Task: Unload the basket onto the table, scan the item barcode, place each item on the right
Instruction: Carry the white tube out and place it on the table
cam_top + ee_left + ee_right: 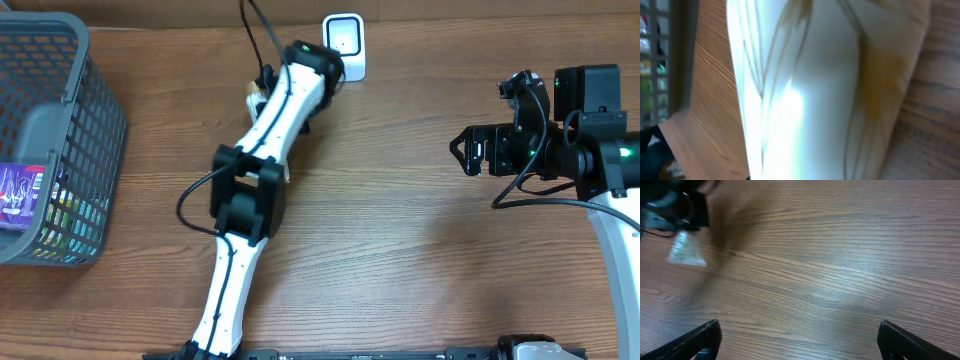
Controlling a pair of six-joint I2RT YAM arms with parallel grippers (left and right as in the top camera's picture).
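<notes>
The item (253, 97) is a pale white and cream squeeze tube. It shows at the back of the table beside the white left arm, a little left of the white barcode scanner (344, 42). My left gripper (265, 88) is shut on the item, mostly hidden under its own wrist. In the left wrist view the tube (810, 90) fills the frame, blurred, and hides the fingers. The right wrist view shows the tube (686, 251) far off at the upper left. My right gripper (462, 150) hangs open over bare wood at the right, its fingertips (705, 335) wide apart.
A grey mesh basket (95, 120) holding several colourful packages stands at the left edge, also visible in the left wrist view as a grey grid (660, 60). Black cables run behind the left arm near the scanner.
</notes>
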